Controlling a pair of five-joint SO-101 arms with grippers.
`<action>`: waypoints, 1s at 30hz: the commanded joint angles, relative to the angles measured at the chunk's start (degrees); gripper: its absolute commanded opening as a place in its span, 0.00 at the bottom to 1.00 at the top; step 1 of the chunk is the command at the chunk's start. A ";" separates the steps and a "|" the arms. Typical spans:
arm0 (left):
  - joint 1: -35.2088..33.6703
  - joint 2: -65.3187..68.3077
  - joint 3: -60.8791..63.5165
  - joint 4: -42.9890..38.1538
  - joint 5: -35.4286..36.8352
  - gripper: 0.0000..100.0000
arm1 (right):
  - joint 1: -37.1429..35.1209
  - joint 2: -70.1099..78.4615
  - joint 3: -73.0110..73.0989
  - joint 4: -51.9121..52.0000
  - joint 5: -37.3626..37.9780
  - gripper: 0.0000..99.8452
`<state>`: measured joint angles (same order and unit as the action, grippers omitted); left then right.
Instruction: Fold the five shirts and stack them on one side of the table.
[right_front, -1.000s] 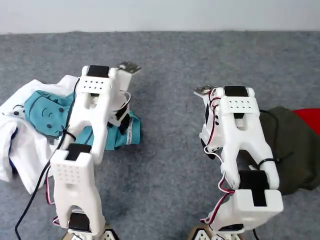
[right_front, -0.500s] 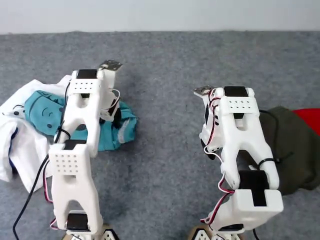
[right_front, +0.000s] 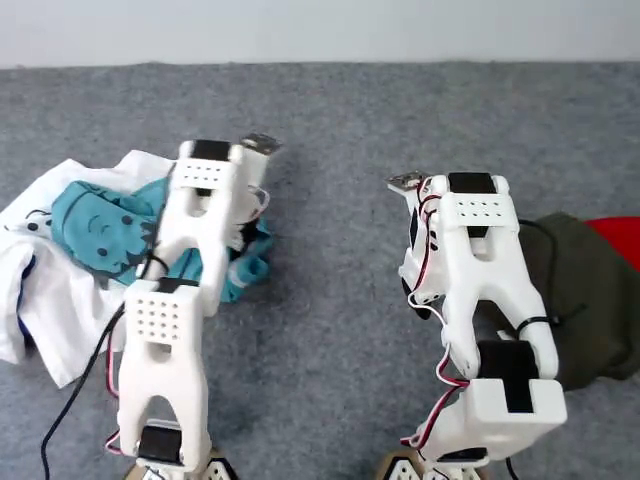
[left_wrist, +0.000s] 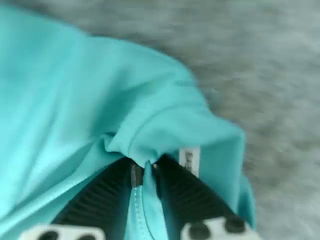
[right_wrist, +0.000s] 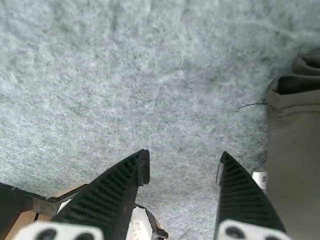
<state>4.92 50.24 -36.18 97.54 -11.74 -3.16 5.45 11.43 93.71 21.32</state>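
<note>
A teal shirt (right_front: 100, 232) with a printed figure lies crumpled on top of a white shirt (right_front: 35, 285) at the table's left. My left gripper (left_wrist: 145, 172) is shut on a fold of the teal shirt (left_wrist: 100, 100), its white label beside the fingers. In the high view that arm's head (right_front: 215, 190) sits over the teal cloth's right end. My right gripper (right_wrist: 182, 167) stands open above bare grey carpet, with an olive shirt (right_wrist: 295, 145) beside it. The olive shirt (right_front: 585, 290) lies at the right, partly under that arm (right_front: 475, 250).
A red shirt (right_front: 620, 235) peeks in at the right edge behind the olive one. The grey carpeted table (right_front: 340, 330) is bare between the two arms and along the far side. A black cable (right_front: 70, 400) trails beside the left arm's base.
The left arm has come down and its gripper has just shut on the teal shirt. The right arm has not moved.
</note>
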 joint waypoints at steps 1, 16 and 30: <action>5.36 -3.25 -7.08 3.08 -1.32 0.01 | -0.31 -0.75 0.00 -0.31 0.53 0.23; 31.30 -40.70 -10.33 2.81 -4.75 0.01 | 0.13 -0.75 0.09 -0.40 0.09 0.23; 13.45 -50.81 -7.69 2.81 -8.62 0.01 | 11.56 -0.84 -5.98 0.04 0.09 0.23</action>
<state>26.73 2.15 -44.35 99.82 -19.91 2.99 5.45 9.76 93.71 21.23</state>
